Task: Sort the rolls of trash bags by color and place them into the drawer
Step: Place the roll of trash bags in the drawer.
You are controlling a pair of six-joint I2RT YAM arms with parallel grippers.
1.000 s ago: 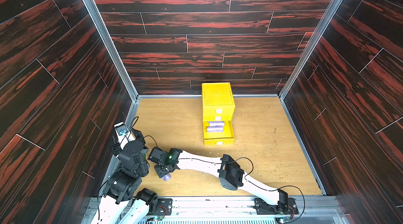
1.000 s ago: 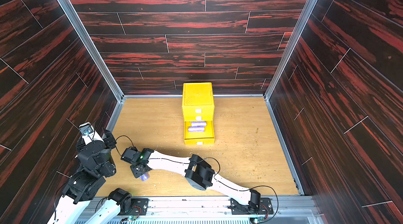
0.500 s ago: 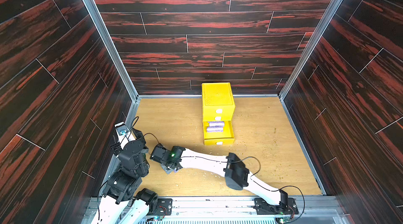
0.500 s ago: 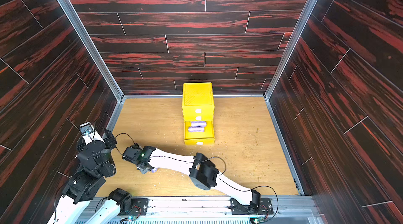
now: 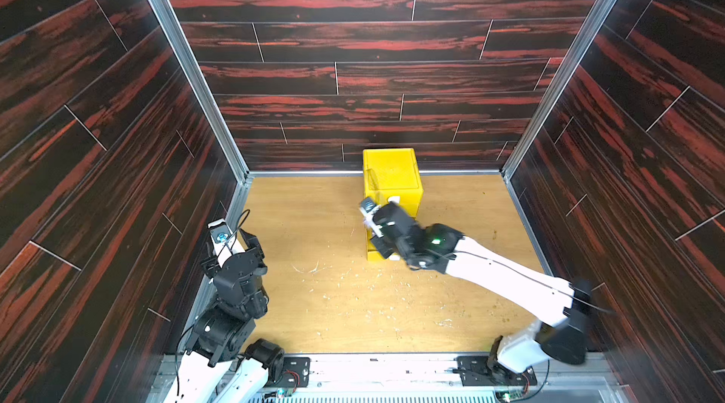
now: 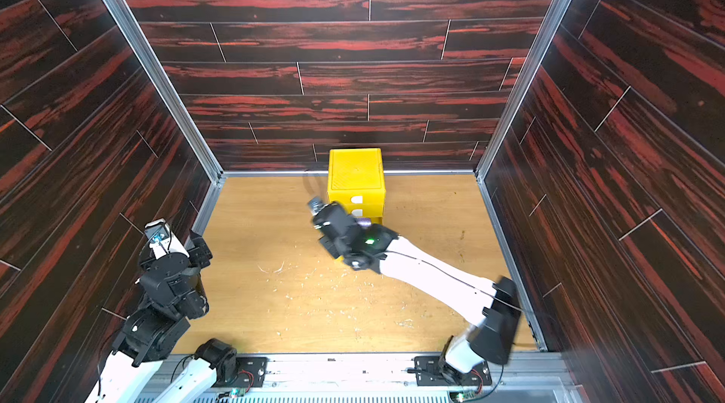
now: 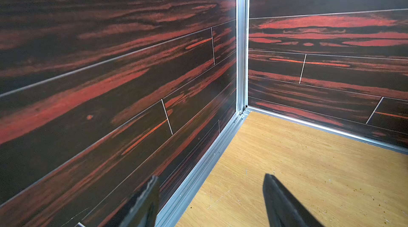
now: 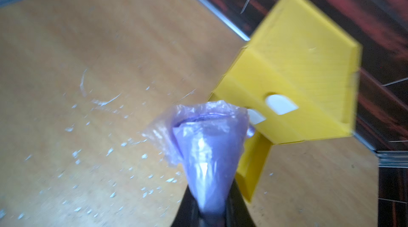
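The drawer is a yellow cabinet (image 5: 392, 173) (image 6: 355, 173) against the back wall, with its bottom drawer (image 8: 254, 159) pulled open. My right gripper (image 8: 210, 195) is shut on a lilac roll of trash bags (image 8: 207, 148) whose loose plastic end is flared. It hangs just in front of the open drawer's left side. In both top views the right arm (image 5: 412, 236) covers most of that drawer. A bit of lilac (image 6: 365, 223) shows in the drawer behind the arm. My left gripper (image 7: 210, 179) is open and empty, folded back by the left wall.
White plastic flecks (image 5: 337, 275) are scattered over the wooden floor in front of the cabinet. Dark panel walls close in three sides, with an aluminium rail (image 7: 198, 170) along the floor's left edge. The left arm (image 5: 235, 275) stands at the front left corner.
My right arm has swung from the front left of the floor across to the yellow cabinet, its jaws holding the lilac roll and carrying it along. The left arm has not moved.
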